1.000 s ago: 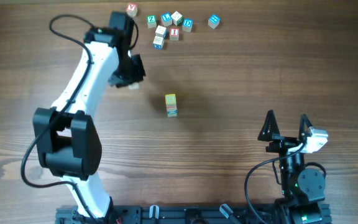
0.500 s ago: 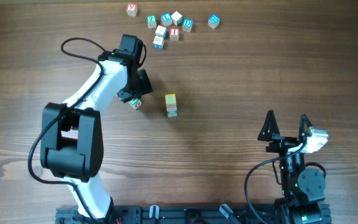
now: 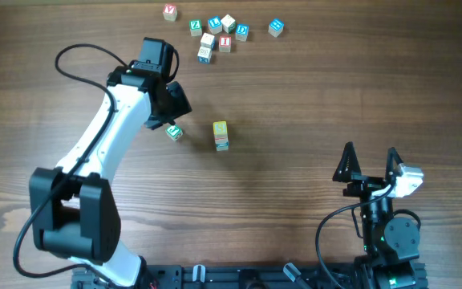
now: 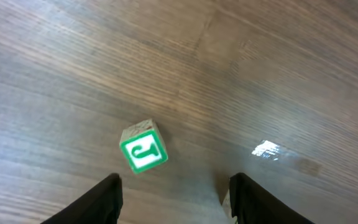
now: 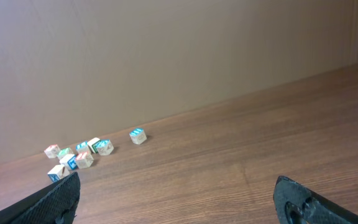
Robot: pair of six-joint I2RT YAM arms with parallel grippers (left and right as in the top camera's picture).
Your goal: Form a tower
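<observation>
My left gripper (image 4: 174,190) hangs over the table (image 3: 295,96) with its fingers about half open and nothing between them. In the left wrist view a cube with a green letter J (image 4: 143,148) lies on the wood just ahead of the fingertips, clear of both and turned at a skew to them. I judge it needs squaring up, or a turn of the wrist, before a clean pinch.

The tower (image 3: 220,136) stands near the middle of the table, close to that cube but not touching it. From overhead I see a yellow top and a blue-and-white face below. How many cubes high it is I cannot tell. The J cube sits on my left arm's side of the stack, which I read as a short carry to the top.

The loose letter cubes (image 3: 217,32) are bunched at the far edge, well apart from the build, so they cannot be knocked. My right gripper (image 5: 176,182) is parked near its base, fingers fully apart and empty, out of the left arm's way.
</observation>
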